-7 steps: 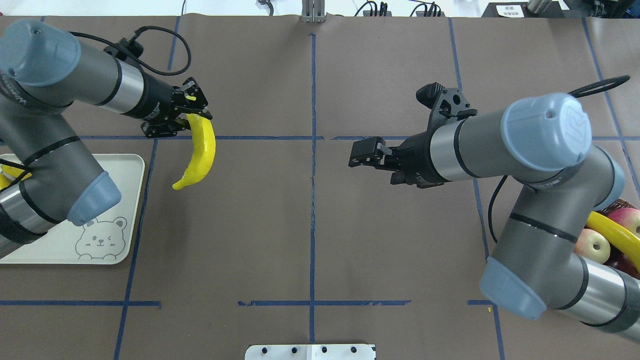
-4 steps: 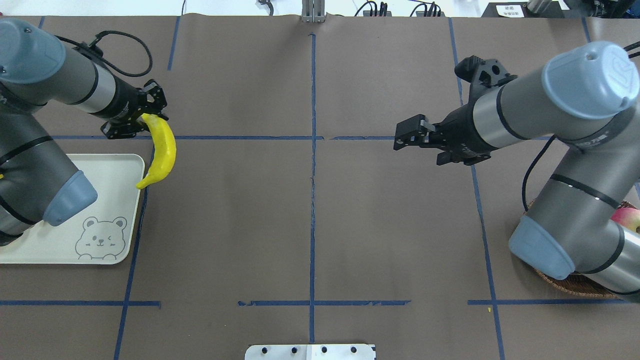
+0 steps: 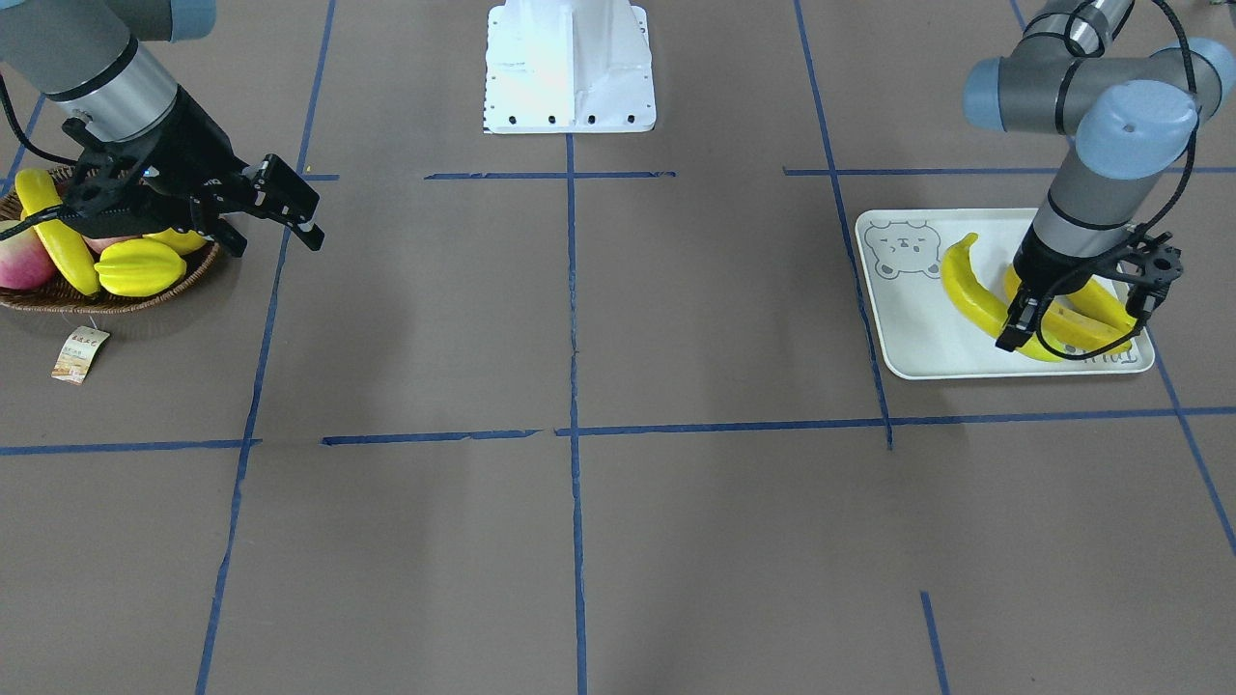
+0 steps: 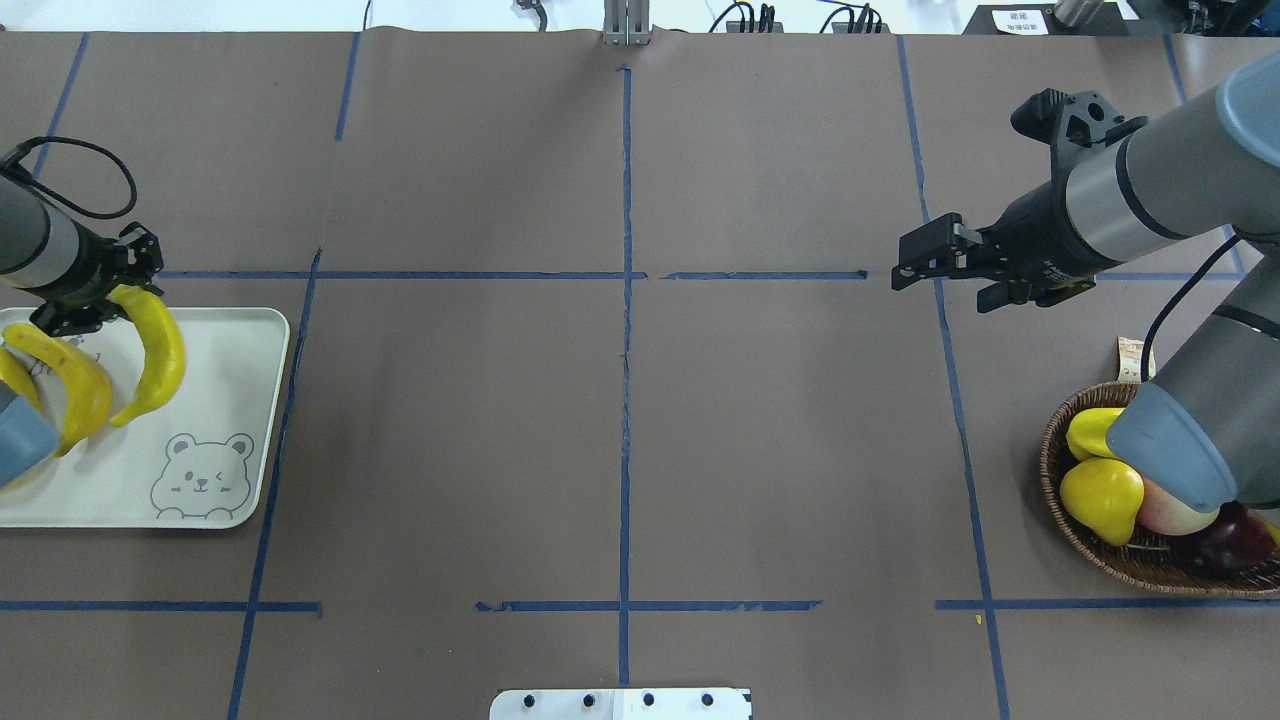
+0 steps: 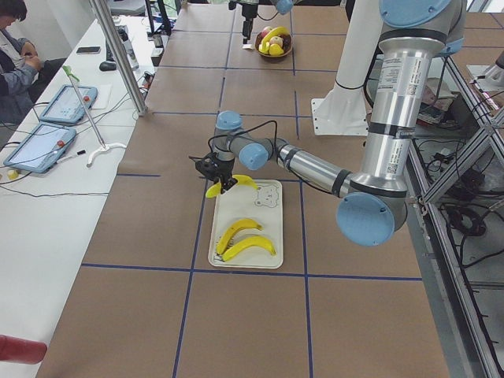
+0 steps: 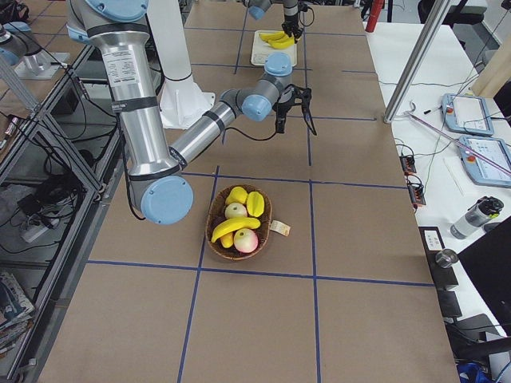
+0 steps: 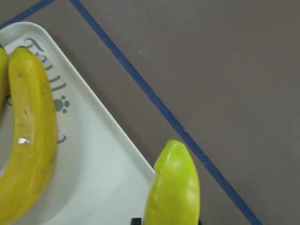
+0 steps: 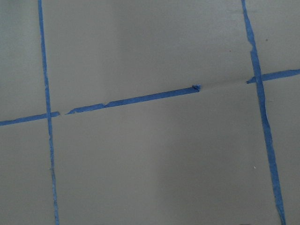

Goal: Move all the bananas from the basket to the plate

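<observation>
Left pincer [image 4: 105,300] holds one banana [image 4: 162,355]; plate [image 4: 225,400] holds two others [image 5: 239,231] [image 5: 250,247].

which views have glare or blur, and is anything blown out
Left wrist view: the held banana is very close and looks slightly soft, and a small glare spot sits on the resting banana on the plate. Front-facing view: the white robot base is blown out. Right wrist view: pale and washed, though the blue tape reads sharp.

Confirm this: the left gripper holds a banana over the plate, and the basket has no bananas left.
Wrong on the basket: one banana lies in it, as the exterior right view shows. The left gripper does hold its banana over the plate.
</observation>
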Controlling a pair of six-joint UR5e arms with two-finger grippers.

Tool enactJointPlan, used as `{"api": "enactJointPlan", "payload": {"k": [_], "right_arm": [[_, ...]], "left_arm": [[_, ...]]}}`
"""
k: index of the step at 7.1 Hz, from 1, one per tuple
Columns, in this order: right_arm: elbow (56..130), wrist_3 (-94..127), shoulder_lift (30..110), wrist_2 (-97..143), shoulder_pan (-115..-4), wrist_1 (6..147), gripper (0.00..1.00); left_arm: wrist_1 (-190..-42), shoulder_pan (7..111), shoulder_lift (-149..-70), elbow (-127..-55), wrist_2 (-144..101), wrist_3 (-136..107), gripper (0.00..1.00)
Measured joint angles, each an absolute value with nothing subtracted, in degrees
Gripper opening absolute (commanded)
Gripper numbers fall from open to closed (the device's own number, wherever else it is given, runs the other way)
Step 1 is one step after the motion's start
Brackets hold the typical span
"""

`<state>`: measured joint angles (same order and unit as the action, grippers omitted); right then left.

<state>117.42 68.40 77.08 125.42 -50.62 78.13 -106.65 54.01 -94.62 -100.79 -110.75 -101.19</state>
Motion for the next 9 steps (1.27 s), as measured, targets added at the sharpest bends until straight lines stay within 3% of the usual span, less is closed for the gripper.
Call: {"api": "enactJointPlan", "payload": {"k": [4,6,9], "right_arm": [[118.83,68.29,77.65,125.51,-50.71,78.13,1.00],[118.95,68.29,77.69,125.51,-50.71,78.14,1.00],[118.88,68.29,77.68,125.51,-50.63,78.14,1.00]], "left_arm": [[-121.67,55.51,-90.85,-92.27,-110.74,-107.51,0.03],[-125.33,55.51,-91.26,-89.24,-110.80,-108.82,0.33],[-126.09,55.58,-90.65,-88.50,-110.85,-108.93,1.00]]}}
